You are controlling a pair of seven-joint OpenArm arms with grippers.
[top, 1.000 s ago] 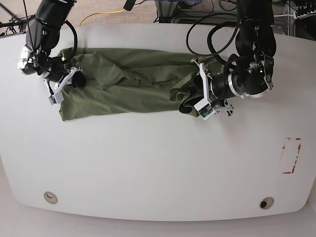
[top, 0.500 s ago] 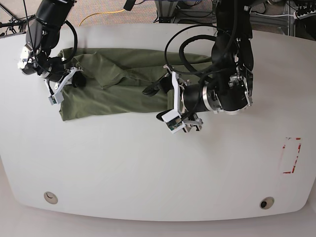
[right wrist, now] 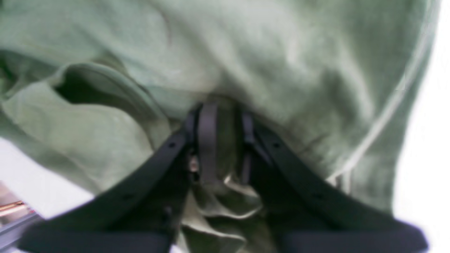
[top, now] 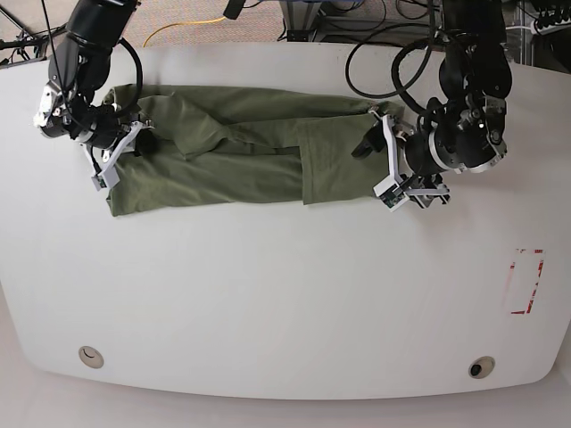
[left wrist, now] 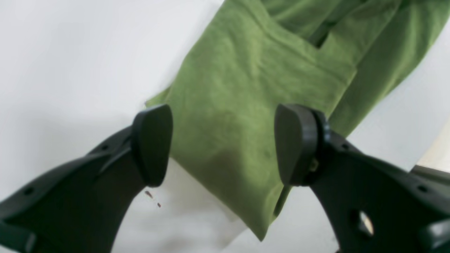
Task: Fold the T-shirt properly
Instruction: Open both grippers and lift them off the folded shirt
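The olive-green T-shirt (top: pixel 232 160) lies in a long band across the far half of the white table (top: pixel 285 294), its right end folded back over the middle as a flat flap. My left gripper (top: pixel 373 168) hovers at that folded right edge. In the left wrist view it (left wrist: pixel 225 144) stands wide open with nothing gripped, and the T-shirt (left wrist: pixel 246 88) lies below. My right gripper (top: pixel 141 145) is at the shirt's left end. In the right wrist view it (right wrist: pixel 226 137) is shut on a bunched pinch of the T-shirt (right wrist: pixel 281 63).
A red-outlined mark (top: pixel 526 281) sits near the table's right edge. Two round holes (top: pixel 89 357) (top: pixel 482 366) are near the front edge. Cables, one of them yellow (top: pixel 178 27), and equipment lie beyond the back edge.
My left gripper carried the shirt's right end leftward over the middle, opened, and drew back to the right. That end now lies folded flat. My right gripper has stayed put.
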